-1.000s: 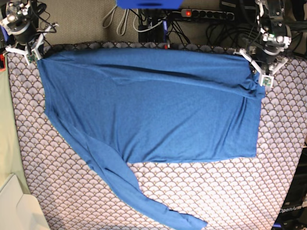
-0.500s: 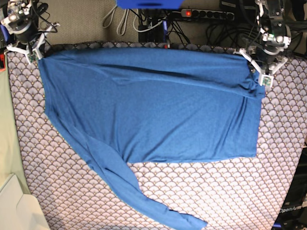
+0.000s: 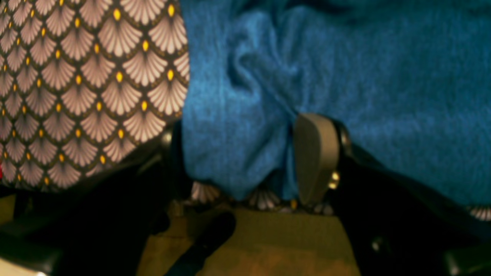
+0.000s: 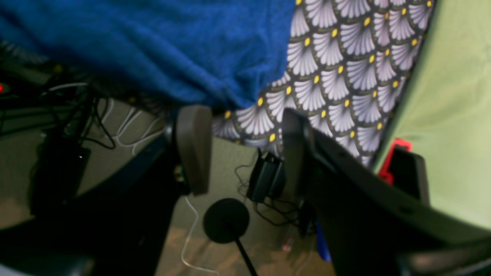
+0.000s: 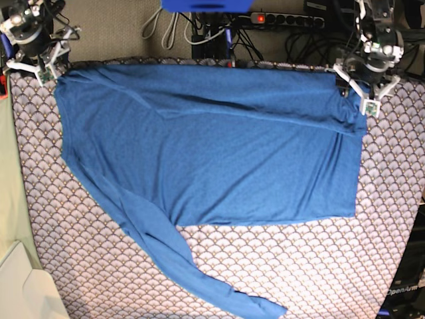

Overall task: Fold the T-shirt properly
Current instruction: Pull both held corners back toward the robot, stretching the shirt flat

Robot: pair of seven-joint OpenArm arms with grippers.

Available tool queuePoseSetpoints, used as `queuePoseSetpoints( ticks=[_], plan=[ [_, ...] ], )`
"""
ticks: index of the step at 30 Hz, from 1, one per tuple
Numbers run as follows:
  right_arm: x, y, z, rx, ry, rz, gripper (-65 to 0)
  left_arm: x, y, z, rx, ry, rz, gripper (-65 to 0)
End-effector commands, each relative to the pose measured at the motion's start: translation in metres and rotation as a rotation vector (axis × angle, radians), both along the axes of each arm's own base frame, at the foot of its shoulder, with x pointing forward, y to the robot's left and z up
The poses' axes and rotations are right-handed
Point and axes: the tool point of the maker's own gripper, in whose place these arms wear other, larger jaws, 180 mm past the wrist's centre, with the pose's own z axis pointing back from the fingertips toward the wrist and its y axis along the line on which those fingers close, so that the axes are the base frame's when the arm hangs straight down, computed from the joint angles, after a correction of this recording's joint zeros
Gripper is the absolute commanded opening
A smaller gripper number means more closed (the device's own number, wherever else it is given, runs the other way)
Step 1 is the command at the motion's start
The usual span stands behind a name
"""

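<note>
The T-shirt (image 5: 212, 139) is laid flat on the scallop-patterned tablecloth (image 5: 319, 266), its far edge along the table's back edge, one long sleeve (image 5: 192, 272) trailing toward the near side. The left gripper (image 3: 245, 161) is seen spread, a bunched corner lying loose between its jaws; the right gripper (image 4: 245, 149) is spread and empty, just off the other far corner. Risk is judged present: cloth could snag on a withdrawing jaw, dragging the corner askew. Compared with a second earlier, both far corners are released and both grippers are at about the same height.

T-shirt (image 5: 212, 139): I see it spread flat on the tablecloth (image 5: 319, 266), one sleeve trailing toward the near edge. Left gripper (image 5: 362, 93) and right gripper (image 5: 46, 63): at its far corners. Power strip (image 5: 285, 20): beyond it.
</note>
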Motion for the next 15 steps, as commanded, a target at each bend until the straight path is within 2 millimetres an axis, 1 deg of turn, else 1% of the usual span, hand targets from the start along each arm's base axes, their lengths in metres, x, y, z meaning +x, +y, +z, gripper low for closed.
queuePoseSetpoints(
  ticks=[1,5,6,8,10,15],
  plan=[
    [0.008,0.001,0.011,-0.003,-0.043,0.014,-34.8,-0.005,0.010,0.005,0.037,0.014,-0.009,-26.9],
    [0.009,0.002,0.012,0.001,-0.050,0.009,-34.8,-0.011,0.012,0.008,0.050,0.020,-0.018,-26.9],
    [0.009,0.002,0.012,0.001,-0.050,0.009,-34.8,-0.011,0.017,0.010,0.058,0.017,-0.007,-26.9],
    [0.009,0.003,0.012,0.002,-0.051,0.011,-34.8,-0.011,0.034,0.018,0.085,0.000,0.028,-26.9],
    [0.009,0.003,0.012,0.003,-0.050,0.011,-34.8,-0.010,0.043,0.023,0.096,-0.013,0.050,-26.7],
    [0.010,0.004,0.013,0.003,-0.054,0.016,-34.8,-0.010,0.045,0.025,0.099,-0.017,0.057,-26.5]
  ],
)
